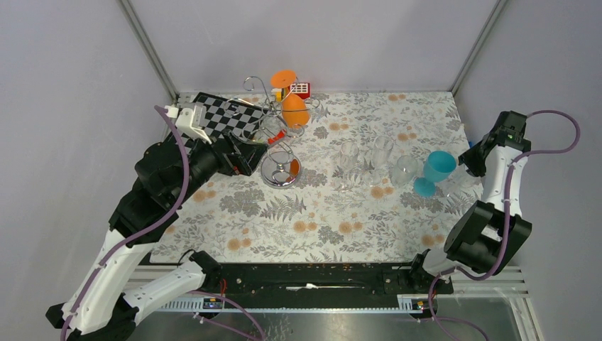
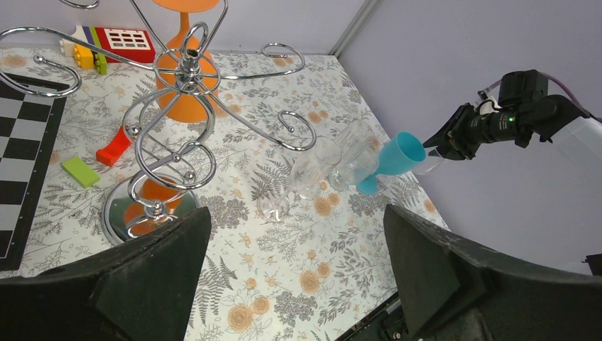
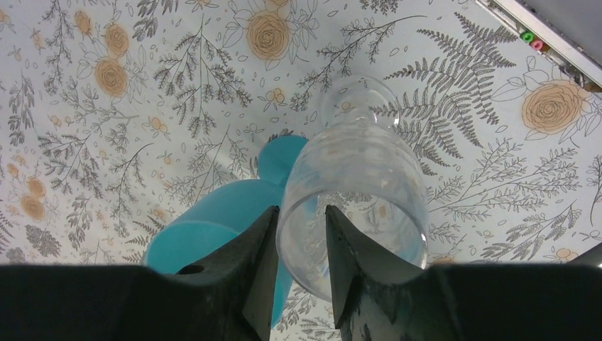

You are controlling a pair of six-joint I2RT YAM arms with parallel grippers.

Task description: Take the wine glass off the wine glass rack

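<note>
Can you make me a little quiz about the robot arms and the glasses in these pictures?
1. Pick one: what are the right gripper's fingers around?
A) the clear wine glass
B) the chessboard
C) a green block
2. True or false: the left gripper is shut on the wine glass rack.
3. Fill in the colour: the goblet right beside the clear wine glass is ____.

Key: 1 A, with the fingers open around its rim. 2 False: its jaws stand wide apart with nothing between them. 3 Turquoise.
</note>
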